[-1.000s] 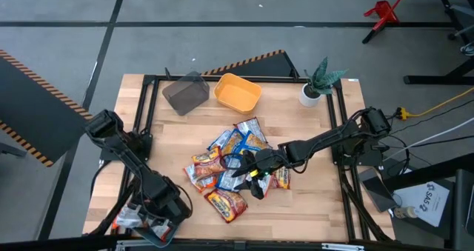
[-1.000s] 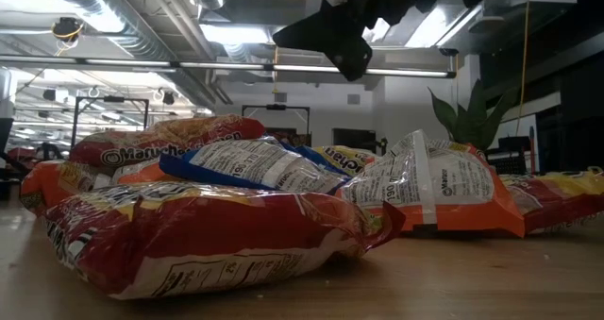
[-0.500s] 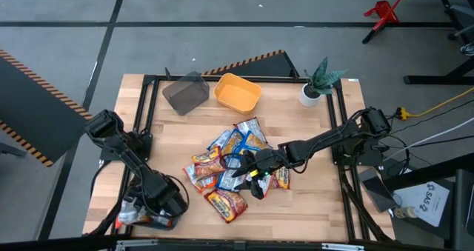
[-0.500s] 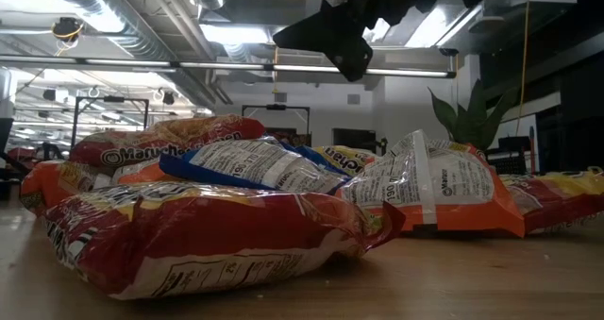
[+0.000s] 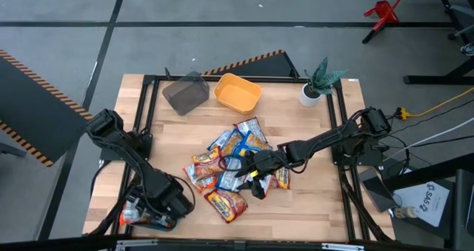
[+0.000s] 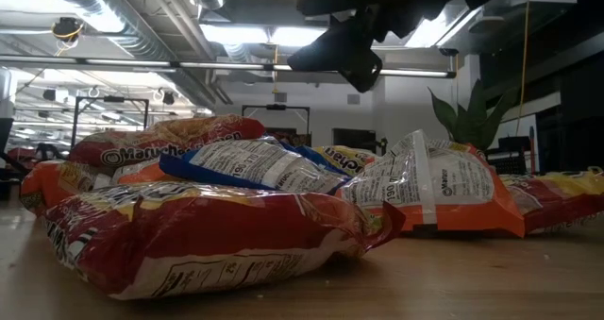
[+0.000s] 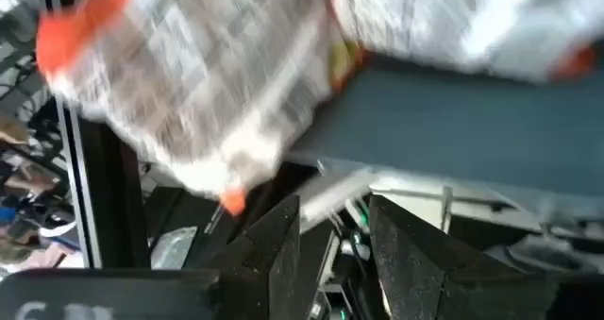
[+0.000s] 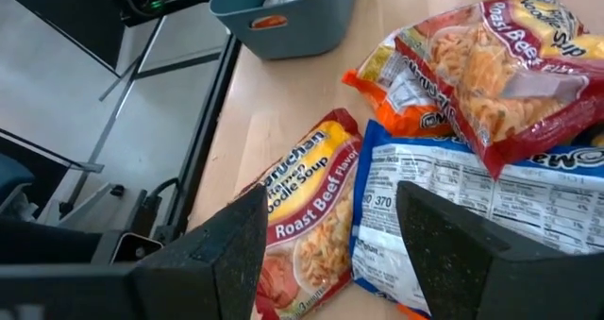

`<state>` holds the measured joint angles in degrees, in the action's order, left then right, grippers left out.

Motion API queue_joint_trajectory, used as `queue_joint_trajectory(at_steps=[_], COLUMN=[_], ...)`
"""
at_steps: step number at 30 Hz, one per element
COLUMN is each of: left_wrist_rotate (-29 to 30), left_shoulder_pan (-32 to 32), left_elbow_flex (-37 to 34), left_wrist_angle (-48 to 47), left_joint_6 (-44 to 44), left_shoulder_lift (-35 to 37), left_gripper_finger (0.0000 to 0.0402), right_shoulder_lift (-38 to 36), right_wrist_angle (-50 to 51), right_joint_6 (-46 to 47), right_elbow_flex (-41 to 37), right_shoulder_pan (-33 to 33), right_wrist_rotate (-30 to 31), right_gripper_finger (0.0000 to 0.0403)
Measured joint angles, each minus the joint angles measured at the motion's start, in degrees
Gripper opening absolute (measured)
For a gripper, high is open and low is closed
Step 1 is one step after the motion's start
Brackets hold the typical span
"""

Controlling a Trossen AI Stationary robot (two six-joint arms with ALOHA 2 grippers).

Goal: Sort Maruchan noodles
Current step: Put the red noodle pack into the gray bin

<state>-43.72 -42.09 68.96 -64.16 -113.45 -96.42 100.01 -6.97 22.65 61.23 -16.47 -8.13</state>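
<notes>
Left gripper (image 5: 159,206) over the teal bin (image 8: 283,23) at the table's near-left corner, jaws parted, a silver-white packet (image 7: 203,93) just ahead, grip unclear; may fall outside the bin. Right gripper (image 5: 248,178) hangs open above the noodle pile (image 5: 233,169) mid-table; closing there would pinch nothing, still well above the packets

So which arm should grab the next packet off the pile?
Probably the right. Its claw hangs open right over the noodle pile, a blue packet just ahead of it. The left claw is off at the table's near-left corner, busy over the teal bin.
</notes>
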Motion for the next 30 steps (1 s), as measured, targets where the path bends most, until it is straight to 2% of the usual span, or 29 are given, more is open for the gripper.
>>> queue_joint_trajectory(at_steps=[2, 4, 7, 11, 12, 14, 17, 23, 30], left_wrist_rotate=[3.85, 11.27, 26.63, 51.63, 56.44, 61.91, 63.45, 57.61, 55.81], left_shoulder_pan=[0.40, 0.94, 2.43, 6.13, 7.51, 10.79, 15.64, 20.71, 25.18], left_elbow_flex=[3.68, 7.98, 13.97, 18.64, 18.97, 18.39, 15.85, 13.78, 13.47], left_wrist_angle=[-1.30, -1.41, -1.13, -1.63, -2.19, -2.80, -2.86, -1.99, -4.77], left_joint_6=[0.27, -0.15, 1.70, 8.54, 10.55, 14.63, 19.54, 32.83, 47.10], left_shoulder_lift=[0.00, 0.00, 0.04, 0.09, 0.09, 0.13, 0.07, 1.73, 5.21], left_gripper_finger=[0.0124, 0.0124, 0.0124, 0.0124, 0.0124, 0.0124, 0.0124, 0.0125, 0.0152], right_shoulder_lift=[-0.12, -0.61, -1.82, -3.49, -3.82, -3.98, -3.98, -3.30, -2.38], right_wrist_angle=[0.26, 1.09, 5.00, 10.81, 11.05, 10.28, 9.20, 6.89, 1.15], right_joint_6=[0.00, 0.00, 0.04, 1.36, 1.46, 1.52, 4.33, 7.37, 3.84], right_elbow_flex=[0.00, 0.00, 0.00, 0.00, 0.00, 0.00, 0.00, -0.03, 0.15], right_shoulder_pan=[0.00, 0.00, 0.00, 0.01, 0.08, 0.11, 0.11, 1.06, 2.43], right_wrist_rotate=[0.87, 2.58, 7.17, 13.45, 14.12, 13.90, 12.83, 12.88, 10.99], right_gripper_finger=[0.0222, 0.0222, 0.0222, 0.0222, 0.0222, 0.0222, 0.0222, 0.0224, 0.0272])
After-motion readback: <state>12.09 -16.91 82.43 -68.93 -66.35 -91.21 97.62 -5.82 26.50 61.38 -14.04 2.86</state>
